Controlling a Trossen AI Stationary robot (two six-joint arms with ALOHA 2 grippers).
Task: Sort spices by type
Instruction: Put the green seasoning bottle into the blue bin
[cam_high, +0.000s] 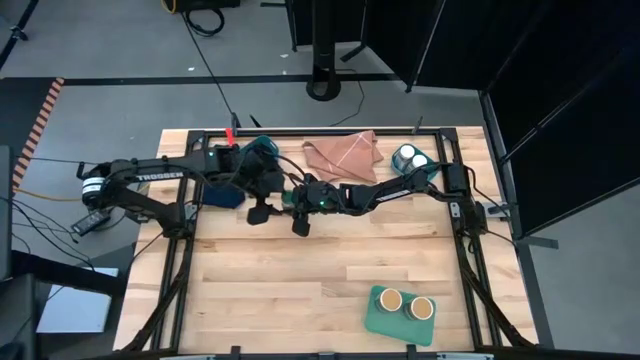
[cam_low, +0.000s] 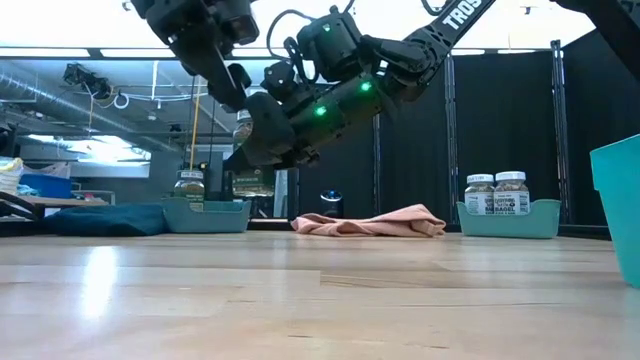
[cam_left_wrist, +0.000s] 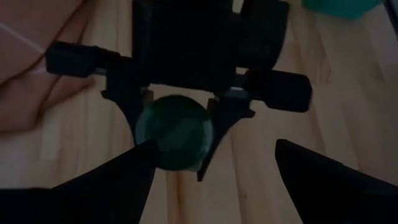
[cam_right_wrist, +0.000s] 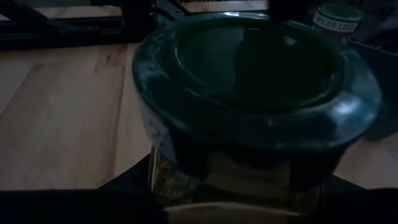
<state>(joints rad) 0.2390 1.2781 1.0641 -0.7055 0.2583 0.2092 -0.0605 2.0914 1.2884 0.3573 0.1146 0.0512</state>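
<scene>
My right gripper (cam_high: 290, 200) reaches in from the table's right and is shut on a dark green-lidded spice jar (cam_left_wrist: 174, 130), whose lid fills the right wrist view (cam_right_wrist: 249, 81). My left gripper (cam_high: 266, 208) hangs open just left of that jar, with its two fingers (cam_left_wrist: 112, 180) spread wide in front of it. I cannot tell whether one fingertip touches the lid. A second green-lidded jar (cam_right_wrist: 336, 15) stands in the far-left teal bin (cam_high: 262, 150). Two white-lidded jars (cam_high: 412, 158) stand in the far-right teal bin. Two tan-topped jars (cam_high: 405, 305) stand on the green tray. My right gripper pinches the jar between its two fingers (cam_left_wrist: 219, 115), one on either side at the lid's rim (cam_left_wrist: 144, 124). The fingers come from the table's right, slanting downward. The jar is lifted clear of the table with its lid uppermost.
A pinkish-brown cloth (cam_high: 342, 152) lies at the far middle, between the two bins. A dark blue cloth (cam_low: 100, 218) lies by the far-left bin. The near half of the wooden table (cam_high: 290, 290) holds only the green tray (cam_high: 385, 318) at the near right.
</scene>
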